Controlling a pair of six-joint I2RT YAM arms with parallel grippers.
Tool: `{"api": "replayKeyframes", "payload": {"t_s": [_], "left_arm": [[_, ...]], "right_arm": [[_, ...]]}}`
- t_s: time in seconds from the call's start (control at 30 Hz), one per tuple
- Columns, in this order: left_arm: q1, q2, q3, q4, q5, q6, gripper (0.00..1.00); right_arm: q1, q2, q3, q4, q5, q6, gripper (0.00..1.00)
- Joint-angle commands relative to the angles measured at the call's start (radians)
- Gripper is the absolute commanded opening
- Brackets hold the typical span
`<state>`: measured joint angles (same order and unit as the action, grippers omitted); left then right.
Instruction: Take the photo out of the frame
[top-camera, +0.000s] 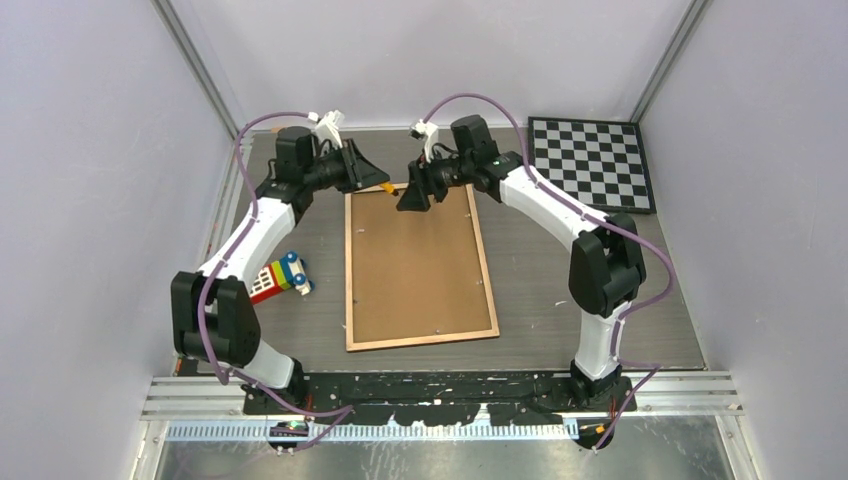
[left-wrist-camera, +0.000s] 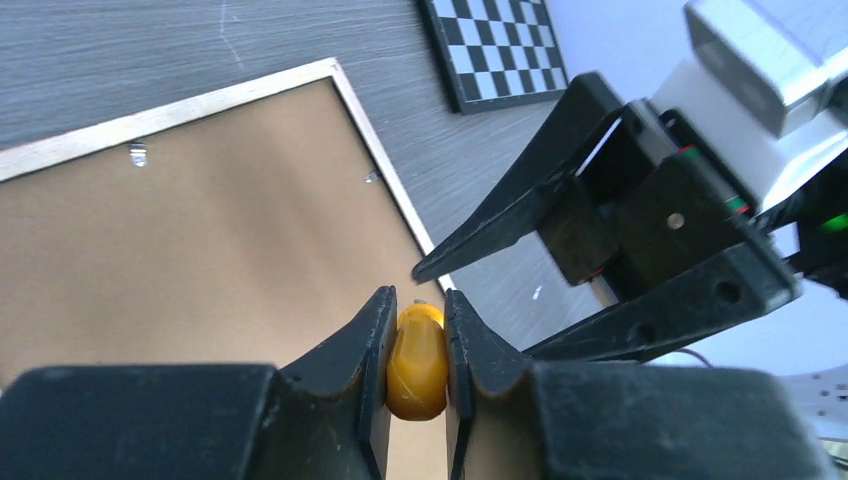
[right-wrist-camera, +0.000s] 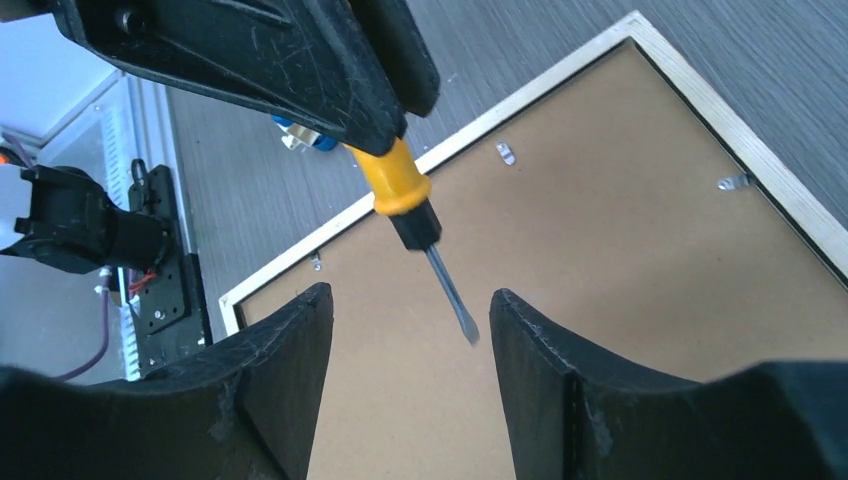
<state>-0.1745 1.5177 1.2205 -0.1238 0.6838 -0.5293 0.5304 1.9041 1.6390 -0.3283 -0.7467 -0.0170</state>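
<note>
Left gripper (left-wrist-camera: 418, 305) clamps the screwdriver (right-wrist-camera: 400, 185) by its yellow handle; right gripper (right-wrist-camera: 408, 295) stands open astride the blade. Beneath, frame (top-camera: 421, 341) lies face-down, centred on the worktop (top-camera: 530, 290), photo hidden under backing board (top-camera: 415, 270). Hazard: blade skidding off a clip (right-wrist-camera: 505, 153), gouging the board.

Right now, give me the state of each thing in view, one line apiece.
Frame, face down, flat on the table.
Backing board, still in the frame.
Photo, hidden.
Screwdriver, clamped by its handle, tip pointing at the board.
Left pincer, shut on the screwdriver.
Right pincer, open, empty.
Toy, lying left of the frame.
Checkerboard, flat, far right.
</note>
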Motion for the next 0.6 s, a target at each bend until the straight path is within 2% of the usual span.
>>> {"api": "replayKeyframes", "payload": {"t_s": [0.0, 0.1, 0.27, 0.3, 0.57], "left_arm": [[0.006, -0.060, -0.002, 0.100, 0.053, -0.133, 0.00], [0.006, -0.062, -0.003, 0.111, 0.066, -0.156, 0.00], [0.006, -0.075, -0.003, 0.107, 0.142, -0.151, 0.01], [0.005, -0.079, -0.001, 0.087, 0.159, -0.136, 0.05], [0.007, -0.068, 0.063, -0.186, 0.286, 0.033, 0.52]], "right_arm": [[0.013, -0.042, -0.006, 0.065, -0.035, -0.034, 0.62], [0.032, -0.047, -0.016, 0.050, -0.026, -0.081, 0.52], [0.041, -0.054, -0.020, 0.020, 0.034, -0.153, 0.10], [0.041, -0.059, -0.021, 0.016, 0.038, -0.170, 0.03], [0.049, -0.113, -0.049, -0.038, 0.040, -0.349, 0.01]]}}
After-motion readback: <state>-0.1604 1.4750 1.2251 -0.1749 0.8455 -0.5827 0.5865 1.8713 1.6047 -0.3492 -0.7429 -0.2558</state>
